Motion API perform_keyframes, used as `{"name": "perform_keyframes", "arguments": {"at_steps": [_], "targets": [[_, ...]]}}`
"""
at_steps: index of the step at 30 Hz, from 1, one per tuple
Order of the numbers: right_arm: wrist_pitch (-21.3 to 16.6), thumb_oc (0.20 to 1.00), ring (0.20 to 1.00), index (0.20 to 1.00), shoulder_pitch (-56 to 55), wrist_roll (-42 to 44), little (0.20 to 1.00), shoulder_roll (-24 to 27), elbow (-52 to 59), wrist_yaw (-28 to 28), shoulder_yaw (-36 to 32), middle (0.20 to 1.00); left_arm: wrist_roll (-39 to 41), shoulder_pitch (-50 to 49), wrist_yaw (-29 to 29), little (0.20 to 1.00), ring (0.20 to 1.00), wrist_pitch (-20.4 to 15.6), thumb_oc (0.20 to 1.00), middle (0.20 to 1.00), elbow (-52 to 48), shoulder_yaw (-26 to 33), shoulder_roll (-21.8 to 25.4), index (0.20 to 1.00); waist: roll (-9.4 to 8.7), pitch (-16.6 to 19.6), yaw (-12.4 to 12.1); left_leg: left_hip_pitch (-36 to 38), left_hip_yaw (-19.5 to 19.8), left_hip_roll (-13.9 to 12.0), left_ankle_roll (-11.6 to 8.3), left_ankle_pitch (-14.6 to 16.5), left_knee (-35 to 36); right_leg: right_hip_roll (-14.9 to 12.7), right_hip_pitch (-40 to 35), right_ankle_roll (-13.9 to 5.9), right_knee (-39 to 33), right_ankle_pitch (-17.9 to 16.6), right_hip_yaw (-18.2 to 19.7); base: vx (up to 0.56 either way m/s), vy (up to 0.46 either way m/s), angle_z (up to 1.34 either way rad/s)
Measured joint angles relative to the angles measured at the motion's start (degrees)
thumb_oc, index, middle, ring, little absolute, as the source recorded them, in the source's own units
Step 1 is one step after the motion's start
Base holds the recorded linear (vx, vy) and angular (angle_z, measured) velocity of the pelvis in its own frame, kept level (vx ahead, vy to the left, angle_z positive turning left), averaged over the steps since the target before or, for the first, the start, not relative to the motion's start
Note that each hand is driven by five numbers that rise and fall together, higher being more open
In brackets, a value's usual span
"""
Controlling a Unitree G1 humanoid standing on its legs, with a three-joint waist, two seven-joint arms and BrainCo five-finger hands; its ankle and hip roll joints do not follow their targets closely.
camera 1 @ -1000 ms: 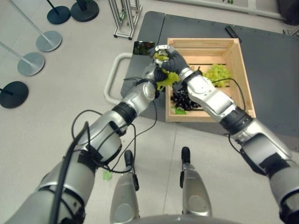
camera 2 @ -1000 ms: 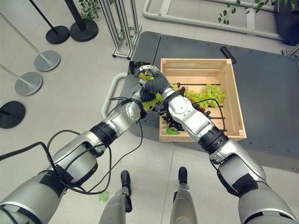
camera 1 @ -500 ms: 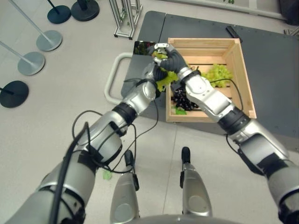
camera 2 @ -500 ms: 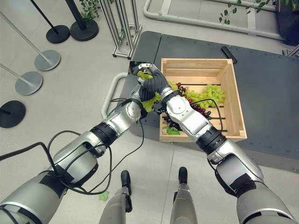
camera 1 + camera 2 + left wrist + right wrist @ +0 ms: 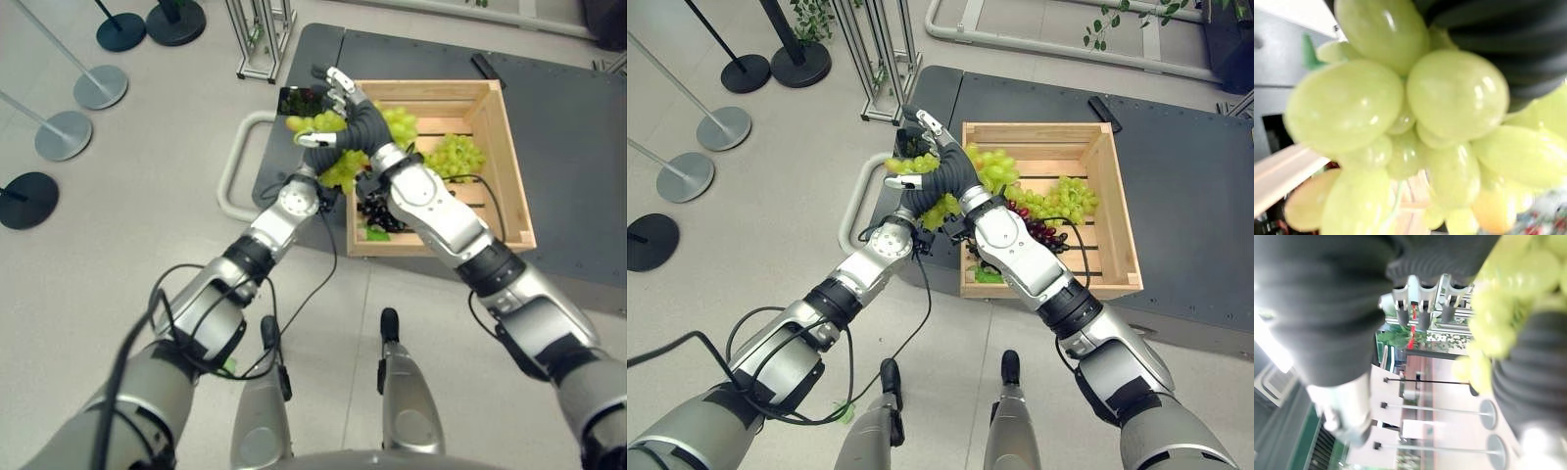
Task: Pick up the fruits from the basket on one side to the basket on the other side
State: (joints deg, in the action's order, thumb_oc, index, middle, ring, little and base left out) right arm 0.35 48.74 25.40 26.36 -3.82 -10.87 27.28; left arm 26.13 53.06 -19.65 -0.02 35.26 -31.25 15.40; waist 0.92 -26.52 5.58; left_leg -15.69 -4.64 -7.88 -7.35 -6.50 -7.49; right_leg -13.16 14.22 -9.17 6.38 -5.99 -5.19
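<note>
Meeting above the far-left corner of the wooden crate (image 5: pixel 1115 211), both hands crowd around 1 bunch of green grapes (image 5: pixel 939 209). The right hand (image 5: pixel 939 164) sits on top with its fingers (image 5: pixel 924 121) stretched out straight and spread, and a small cluster of the green grapes shows just past its thumb at the outer side. The left hand (image 5: pixel 328 188) comes up from beneath, almost wholly covered by the bunch and by the right hand's dark ribbed cover, so whether its fingers curl round the fruit I cannot tell. In the left wrist view the green grapes (image 5: pixel 1400 127) press right up against the camera and hide the hand's own fingers. Inside the crate lie more green grapes (image 5: pixel 457 155) toward the far side and a dark grape bunch (image 5: pixel 380 212) near the front wall, partly hidden behind the right forearm. The crate rests on a dark grey platform (image 5: pixel 1195 176) with a pale loop handle (image 5: pixel 235 157) at its left end. Round-based stanchions (image 5: pixel 27 196) stand on the floor (image 5: pixel 147 147) to the left.
</note>
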Motion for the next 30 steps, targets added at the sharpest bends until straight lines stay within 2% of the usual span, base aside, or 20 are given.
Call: {"name": "perform_keyframes", "arguments": {"at_steps": [3,6,11,13,14,17,20,21,22,23,24,25,26,27,28,30], "targets": [[-0.3,1.000,1.000,1.000,-7.0,0.0,1.000,0.1,3.9,0.1,-4.0,1.000,2.3,-6.1,-0.4,0.200,0.200,-1.1,0.200,0.200,-4.8,4.3,1.2,0.200,0.33,-0.1,0.2,0.1,-0.2,-0.1,0.25,0.3,0.2,0.1,0.1,0.01,0.0,0.1,0.2,0.00,-0.036,-0.03],[-0.7,1.000,1.000,1.000,-12.7,-0.1,1.000,0.9,6.1,0.5,-7.0,1.000,3.0,-11.4,-0.7,0.200,0.200,-2.3,0.200,0.200,-8.4,8.3,2.0,0.200,1.58,-0.3,0.4,0.6,-0.8,-0.3,0.17,0.6,0.7,0.3,0.2,0.02,-0.2,0.2,0.6,0.02,-0.064,-0.08],[-2.5,1.000,1.000,1.000,-18.6,-1.8,1.000,0.7,8.4,0.5,-12.4,1.000,4.5,-18.9,-0.7,0.200,0.200,-4.2,0.200,0.200,-12.5,14.0,1.4,0.200,2.57,-0.2,0.7,1.8,-1.7,-1.3,-0.39,0.8,1.1,1.2,0.0,0.12,-0.3,0.4,1.4,0.04,-0.087,-0.14],[-3.8,1.000,1.000,1.000,-23.2,-2.1,1.000,-1.4,9.2,0.6,-15.4,1.000,4.9,-26.0,-0.3,0.200,0.200,-4.8,0.200,0.200,-18.3,17.6,0.0,0.200,3.44,-0.2,1.3,2.7,-1.8,-2.0,-1.01,1.1,1.2,1.9,-0.4,0.42,0.2,1.2,1.5,0.03,-0.108,-0.09],[-4.0,1.000,1.000,1.000,-24.9,-2.2,1.000,-1.7,9.4,0.6,-16.1,1.000,5.2,-28.7,0.0,0.200,0.200,-5.1,0.200,0.200,-20.4,18.8,-0.6,0.200,3.92,-0.4,1.3,3.2,-1.9,-2.4,-1.19,1.2,1.2,2.3,-1.0,0.59,0.2,1.3,1.5,0.02,-0.083,-0.08],[-4.2,1.000,1.000,1.000,-29.0,-2.2,1.000,-1.8,9.2,0.7,-16.8,1.000,6.7,-35.9,0.9,0.200,0.200,-6.1,0.200,0.200,-23.3,20.4,-2.5,0.200,6.96,0.0,1.0,5.1,-1.6,-3.6,-1.56,1.4,1.8,3.5,-2.3,1.13,0.9,2.5,1.2,0.04,-0.174,-0.02],[-4.2,1.000,1.000,1.000,-30.2,-2.3,1.000,-0.9,9.2,0.7,-17.9,1.000,7.1,-39.9,2.6,0.200,0.200,-6.7,0.200,0.200,-26.1,22.2,-4.8,0.200,8.93,0.2,1.1,5.6,-0.8,-4.6,-2.08,1.1,1.8,4.3,-3.1,1.87,1.8,3.7,-0.1,0.02,-0.152,0.11],[-4.2,1.000,1.000,1.000,-30.1,-2.3,1.000,-0.7,9.2,0.7,-17.8,1.000,7.3,-40.7,2.8,0.200,0.200,-6.7,0.200,0.200,-26.2,22.4,-4.9,0.200,9.52,0.5,0.2,5.5,-0.7,-4.8,-2.09,1.1,1.8,4.6,-3.1,1.88,2.4,4.0,-0.4,-0.02,-0.229,0.25],[-5.0,1.000,1.000,1.000,-31.7,-2.3,1.000,-0.8,9.6,1.2,-19.0,1.000,7.3,-42.4,4.1,0.200,0.200,-6.8,0.200,0.200,-28.4,23.7,-6.4,0.200,10.21,0.6,0.2,5.5,0.5,-5.3,-3.10,0.8,1.4,4.7,-3.3,2.24,3.7,5.2,-2.0,-0.06,-0.139,0.33],[-5.0,1.000,1.000,1.000,-32.5,-2.3,1.000,-0.8,9.4,1.2,-19.4,1.000,7.3,-43.5,4.2,0.200,0.200,-7.2,0.200,0.200,-29.0,23.5,-6.6,0.200,10.65,0.8,-0.3,5.4,1.2,-5.4,-3.19,0.4,1.4,5.0,-3.6,2.39,4.4,5.7,-2.7,-0.15,-0.330,0.61],[-5.1,1.000,1.000,1.000,-33.4,-2.4,1.000,-0.5,9.4,1.2,-20.1,1.000,7.3,-44.6,5.2,0.200,0.200,-7.3,0.200,0.200,-29.3,23.8,-6.6,0.200,11.22,1.0,-1.0,3.8,1.5,-5.6,-3.31,-0.3,0.2,5.0,-2.5,2.77,8.5,8.0,-4.0,-0.13,-0.269,0.75],[-5.1,1.000,1.000,1.000,-33.5,-3.1,1.000,-0.5,9.4,1.2,-20.5,1.000,7.3,-44.9,5.5,0.200,0.200,-7.4,0.200,0.200,-29.6,24.1,-6.4,0.200,11.24,1.1,-1.0,2.4,1.4,-5.6,-3.03,-1.0,-0.7,4.9,-1.1,3.13,12.8,10.2,-4.8,-0.15,-0.274,0.86],[-5.1,1.000,1.000,1.000,-33.8,-3.8,1.000,-0.7,9.5,1.1,-20.9,1.000,7.3,-45.1,5.7,0.200,0.200,-7.4,0.200,0.200,-29.9,24.3,-6.2,0.200,10.90,1.2,-1.7,1.4,1.3,-5.9,-3.28,-1.5,-1.0,4.9,1.4,4.74,18.8,13.5,-6.2,-0.12,-0.167,0.80],[-5.1,1.000,1.000,1.000,-34.3,-4.8,1.000,-1.2,9.7,1.2,-20.7,1.000,7.3,-47.0,5.9,0.200,0.200,-7.6,0.200,0.200,-30.0,25.2,-5.8,0.200,10.48,2.4,-3.6,0.1,1.7,-6.3,-3.70,-1.5,0.7,5.1,4.4,7.01,24.1,17.8,-6.9,-0.12,-0.167,1.10],[-5.1,1.000,1.000,1.000,-35.6,-5.9,1.000,-2.3,9.7,1.3,-20.7,1.000,7.3,-49.1,6.1,0.200,0.200,-7.5,0.200,0.200,-30.0,26.1,-5.2,0.200,9.24,2.7,-3.3,0.1,0.0,-6.3,-1.15,4.1,2.5,4.3,4.2,8.19,23.6,18.2,-6.7,-0.06,-0.086,1.25],[-5.0,1.000,1.000,1.000,-36.6,-6.3,1.000,-3.1,9.5,1.2,-21.1,1.000,7.3,-50.5,5.9,0.200,0.200,-7.2,0.200,0.200,-30.0,26.3,-4.4,0.200,7.23,3.6,-3.4,-0.7,-0.4,-4.8,-0.09,2.9,0.9,3.3,3.9,8.95,21.9,17.8,-7.1,-0.08,-0.074,1.14]]}}
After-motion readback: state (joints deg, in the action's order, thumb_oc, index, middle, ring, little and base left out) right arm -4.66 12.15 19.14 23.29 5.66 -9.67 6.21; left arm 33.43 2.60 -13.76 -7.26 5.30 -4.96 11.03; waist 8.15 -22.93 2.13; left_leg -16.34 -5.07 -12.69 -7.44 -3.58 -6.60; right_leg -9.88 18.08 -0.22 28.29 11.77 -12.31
